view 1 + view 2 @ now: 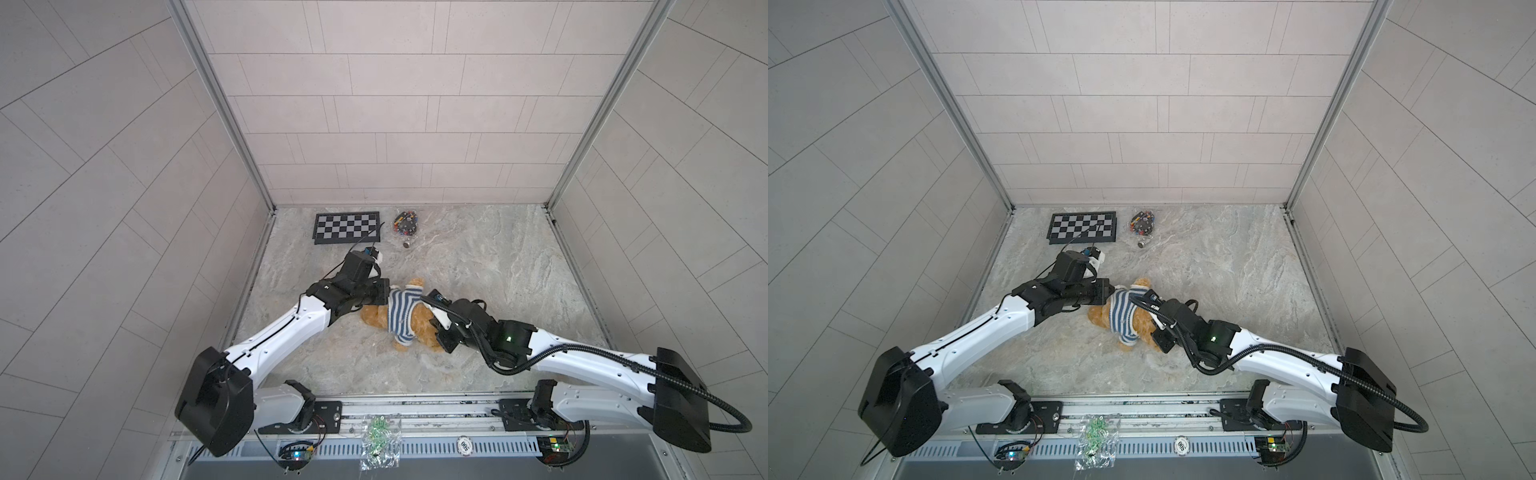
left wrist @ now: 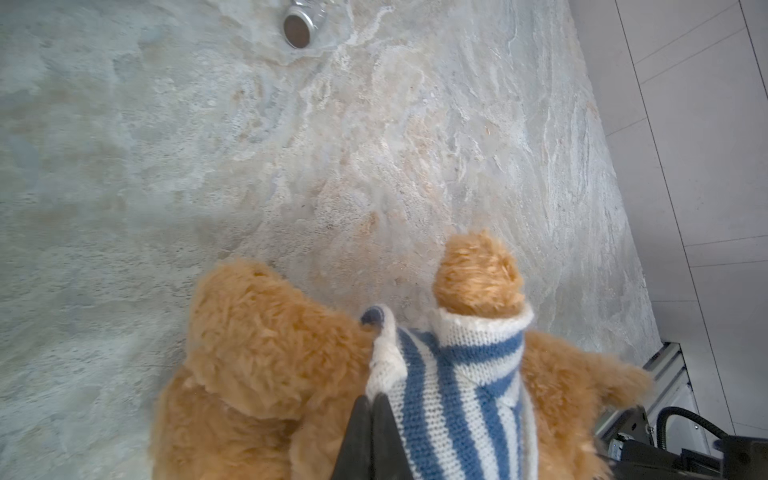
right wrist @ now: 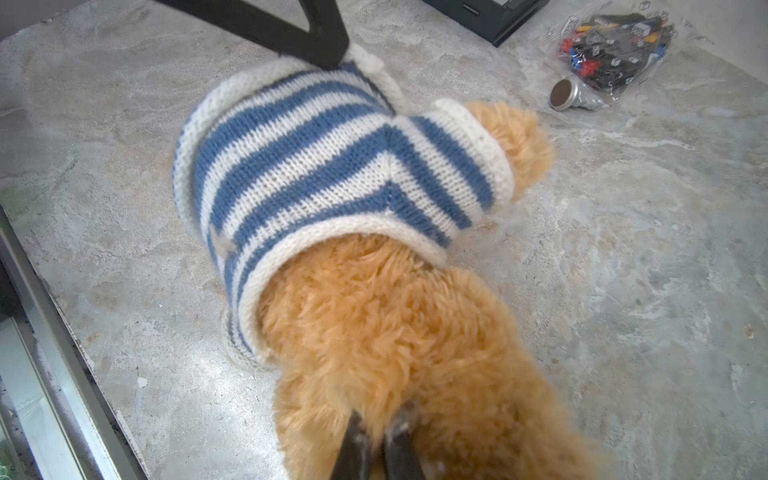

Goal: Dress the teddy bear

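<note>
We see the teddy bear [image 1: 420, 330] lying near the middle of the tabletop [image 1: 478, 266], between the two arms. The striped shirt [image 1: 401, 311], blue and white, covers its body, and one paw [image 2: 478, 274] pokes out of a sleeve. The left gripper [image 2: 376, 401] has its jaws clamped together on the shirt's white edge. The right gripper [image 3: 380, 424] has its jaws pinched on the bare fur beyond the shirt's hem. Toward the back wall lie a checkerboard [image 1: 347, 227] and a clear bag [image 1: 406, 222] of small coloured parts, with a metal cap [image 1: 406, 245] just beside the bag.
</note>
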You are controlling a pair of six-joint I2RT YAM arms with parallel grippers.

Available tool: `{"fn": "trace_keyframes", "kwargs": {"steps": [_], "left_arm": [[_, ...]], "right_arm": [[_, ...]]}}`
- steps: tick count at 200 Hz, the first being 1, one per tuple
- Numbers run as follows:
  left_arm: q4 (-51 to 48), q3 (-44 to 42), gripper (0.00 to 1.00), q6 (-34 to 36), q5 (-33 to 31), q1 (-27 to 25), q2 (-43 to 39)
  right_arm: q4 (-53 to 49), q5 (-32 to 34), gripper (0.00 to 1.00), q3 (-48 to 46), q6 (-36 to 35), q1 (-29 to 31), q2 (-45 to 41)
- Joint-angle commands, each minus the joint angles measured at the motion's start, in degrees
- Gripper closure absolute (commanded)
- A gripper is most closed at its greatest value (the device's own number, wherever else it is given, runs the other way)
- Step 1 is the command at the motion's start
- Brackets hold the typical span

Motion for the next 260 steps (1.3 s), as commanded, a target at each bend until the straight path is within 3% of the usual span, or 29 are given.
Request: {"fn": "trace_keyframes", "kwargs": {"steps": [1, 102, 184, 221, 260], "left_arm": [[-0.1, -1.5, 1.00, 0.2, -1.0, 1.3, -1.4], [1.5, -3.0, 1.00, 0.4, 0.9, 1.3, -1.0], [-5.0, -7.3, 0.57, 3.1, -2.4, 0.3, -15.8], [-7.4, -11.5, 0.50, 3.1, -3.0, -2.6, -23.6], [-5.4, -17.8, 0.51, 0.0, -2.7, -7.7, -29.9]], "right_arm": [[3.0, 1.8, 1.00, -1.4, -0.6, 0.4, -2.7], [2.6, 2.3, 1.00, -1.3, -0.5, 0.4, -2.8], [0.2, 1.1, 1.00, 2.0, 1.8, 0.1, -1.0], [-3.0, -1.3, 1.00, 5.5, 4.4, -0.8, 0.5], [-3.9, -5.3, 1.00, 7.8, 7.3, -2.4, 2.0]]}}
